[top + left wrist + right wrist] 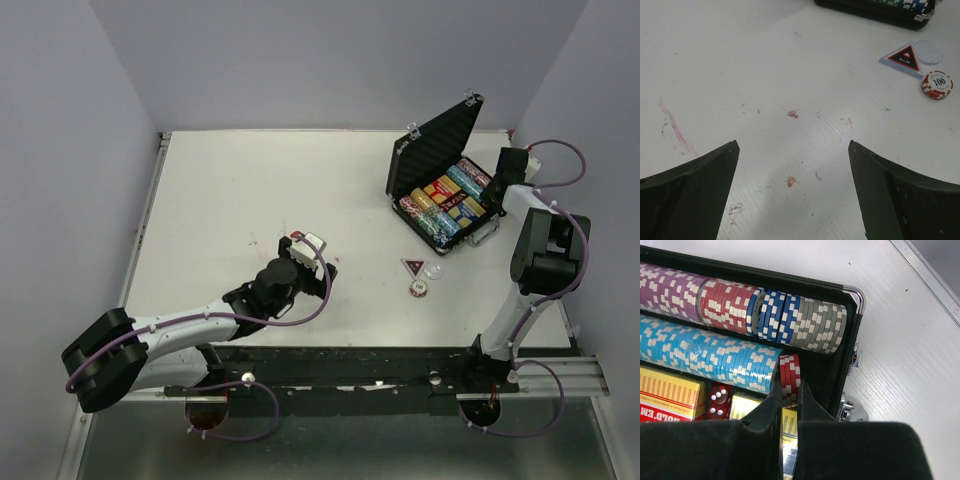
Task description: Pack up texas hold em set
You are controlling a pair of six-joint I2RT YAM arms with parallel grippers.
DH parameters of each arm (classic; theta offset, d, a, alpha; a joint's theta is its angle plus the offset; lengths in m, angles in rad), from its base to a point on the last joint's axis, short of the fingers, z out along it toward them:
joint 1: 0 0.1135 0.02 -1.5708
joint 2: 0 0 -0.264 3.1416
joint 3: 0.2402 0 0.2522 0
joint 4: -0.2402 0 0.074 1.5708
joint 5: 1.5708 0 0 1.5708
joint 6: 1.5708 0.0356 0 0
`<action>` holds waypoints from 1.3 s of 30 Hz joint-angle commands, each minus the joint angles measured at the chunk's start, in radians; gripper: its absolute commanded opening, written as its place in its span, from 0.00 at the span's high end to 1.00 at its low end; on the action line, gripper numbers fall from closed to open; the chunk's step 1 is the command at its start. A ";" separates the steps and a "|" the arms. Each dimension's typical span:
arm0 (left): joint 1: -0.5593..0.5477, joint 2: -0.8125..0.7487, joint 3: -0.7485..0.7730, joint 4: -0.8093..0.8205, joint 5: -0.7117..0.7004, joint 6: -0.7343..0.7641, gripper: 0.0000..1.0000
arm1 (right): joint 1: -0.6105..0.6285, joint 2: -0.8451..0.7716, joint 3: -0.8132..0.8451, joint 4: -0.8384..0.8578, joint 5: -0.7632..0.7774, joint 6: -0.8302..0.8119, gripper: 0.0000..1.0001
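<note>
The black ribbed case [437, 150] stands open at the back right, with rows of coloured chips [445, 205] and yellow card decks [670, 397] inside. My right gripper [789, 387] is shut, empty, just above a small stack of red chips [790, 372] on edge at the end of the light-blue chip row [705, 352] by the case wall [855, 340]. On the table in front of the case lie a dark triangular marker [413, 266], a clear disc [434, 270] and a small red chip stack [419, 288]. My left gripper [793, 145] hangs open over bare table, well left of the marker [905, 57].
Red dice [717, 402] sit between the decks in the case. The case's silver latch [852, 410] and handle jut out toward the right arm. Red smudges [675, 130] mark the white tabletop. Grey walls close in the table on three sides.
</note>
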 commanded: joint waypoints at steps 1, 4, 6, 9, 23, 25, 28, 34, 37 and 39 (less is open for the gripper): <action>0.002 0.007 0.032 -0.001 -0.008 -0.011 0.01 | -0.005 0.005 0.030 0.041 -0.020 0.032 0.87; 0.002 0.010 0.035 -0.004 -0.006 -0.011 0.01 | -0.005 0.002 0.026 0.041 -0.007 0.036 0.83; 0.002 0.013 0.035 -0.005 -0.006 -0.011 0.01 | -0.005 0.002 0.024 0.039 -0.003 0.038 0.80; 0.002 0.015 0.038 -0.007 -0.006 -0.011 0.01 | -0.005 -0.001 0.017 0.039 0.002 0.044 0.78; 0.002 0.026 0.046 -0.010 -0.003 -0.012 0.01 | -0.007 -0.048 -0.037 0.091 0.014 0.050 0.66; 0.002 0.026 0.046 -0.010 -0.003 -0.011 0.01 | -0.005 -0.047 -0.039 0.091 0.013 0.052 0.66; 0.002 0.026 0.044 -0.010 -0.001 -0.011 0.01 | -0.005 -0.053 -0.049 0.105 0.008 0.050 0.65; 0.002 0.029 0.049 -0.010 -0.003 -0.009 0.01 | -0.005 -0.096 -0.086 0.137 0.005 0.052 0.55; 0.002 0.029 0.047 -0.010 0.000 -0.009 0.01 | -0.008 -0.097 -0.088 0.145 -0.003 0.044 0.49; 0.002 0.029 0.049 -0.011 0.002 -0.011 0.01 | -0.013 -0.087 -0.082 0.145 -0.019 0.047 0.45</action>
